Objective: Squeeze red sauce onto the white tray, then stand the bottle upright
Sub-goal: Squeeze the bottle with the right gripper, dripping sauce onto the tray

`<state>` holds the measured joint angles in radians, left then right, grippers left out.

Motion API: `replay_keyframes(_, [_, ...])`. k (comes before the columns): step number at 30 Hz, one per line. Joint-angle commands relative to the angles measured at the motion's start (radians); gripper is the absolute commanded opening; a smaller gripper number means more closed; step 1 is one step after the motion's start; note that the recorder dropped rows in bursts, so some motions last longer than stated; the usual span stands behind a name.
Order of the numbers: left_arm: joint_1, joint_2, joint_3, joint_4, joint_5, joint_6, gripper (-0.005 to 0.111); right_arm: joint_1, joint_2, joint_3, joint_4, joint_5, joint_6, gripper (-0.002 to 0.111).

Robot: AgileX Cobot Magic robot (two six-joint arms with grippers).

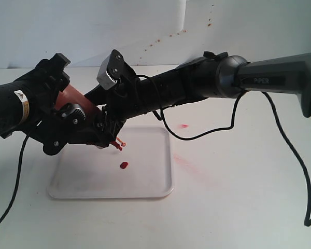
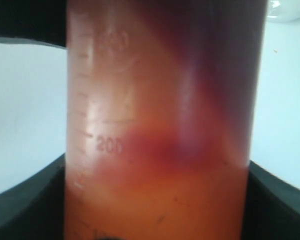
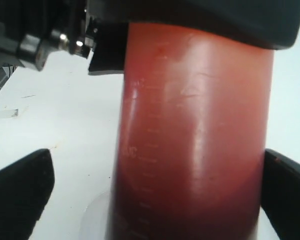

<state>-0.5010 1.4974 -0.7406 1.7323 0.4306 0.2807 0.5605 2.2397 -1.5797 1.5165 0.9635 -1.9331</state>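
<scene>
nearest in the exterior view: glossy rectangular white tray (image 1: pixel 145 179) with rounded corners and a low rim, flat on the white table (image 1: pixel 233 207). one small round blob of dark red sauce (image 1: pixel 124 165) sits on the tray, a bit right of its middle. just above the blob hangs the narrow red-stained nozzle (image 1: pixel 119 146) of the translucent red-tinted plastic squeeze bottle (image 1: pixel 71 98), clear of the tray surface. bottle is in the air, tilted, nozzle end down toward the tray, base up and to the left, mostly hidden by both arms.

left gripper (image 2: pixel 157 170) is clamped across the bottle's body: left wrist view shows its black fingers (image 2: pixel 25 200) tight against both sides of the wall, near the moulded 200 mark (image 2: pixel 109 145). right gripper (image 3: pixel 157 160) reaches in from the right and straddles the same bottle. right wrist view shows one black finger against the wall and the other finger (image 3: pixel 20 195) standing off, with white table in the gap, so its jaws are fully open, not pinching.

further back on the table, right of the tray, a pale pink smear (image 1: pixel 184 126), and a fainter one just beside the tray's right rim. black cable (image 1: pixel 207 132) loops down from the right arm. farthest: white back wall (image 1: pixel 249 26) with scattered red specks (image 1: pixel 163 37).
</scene>
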Motion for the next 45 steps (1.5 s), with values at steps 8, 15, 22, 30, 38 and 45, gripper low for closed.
replay_keyframes(8, [-0.003,-0.009,-0.009,0.012,0.018,-0.014,0.0,0.012,-0.014,-0.005,-0.019,0.061,0.005,0.104])
replay_keyframes(15, [-0.003,-0.009,-0.009,0.012,0.018,-0.014,0.0,0.012,-0.014,-0.005,-0.031,0.047,0.005,0.041])
replay_keyframes(22, [-0.003,-0.009,-0.009,0.012,0.018,-0.014,0.0,0.012,-0.014,-0.005,-0.03,0.049,0.001,0.0])
replay_keyframes(30, [-0.003,-0.009,-0.009,0.012,0.018,-0.014,0.0,0.012,-0.014,-0.005,-0.019,0.082,-0.002,0.0])
replay_keyframes(38, [-0.003,-0.009,-0.009,0.012,0.018,-0.014,0.0,0.012,-0.014,-0.005,0.037,0.121,-0.002,0.006])
replay_keyframes(45, [-0.003,-0.009,0.002,0.012,0.022,-0.066,0.0,0.009,-0.014,-0.005,-0.009,0.093,0.012,0.101])
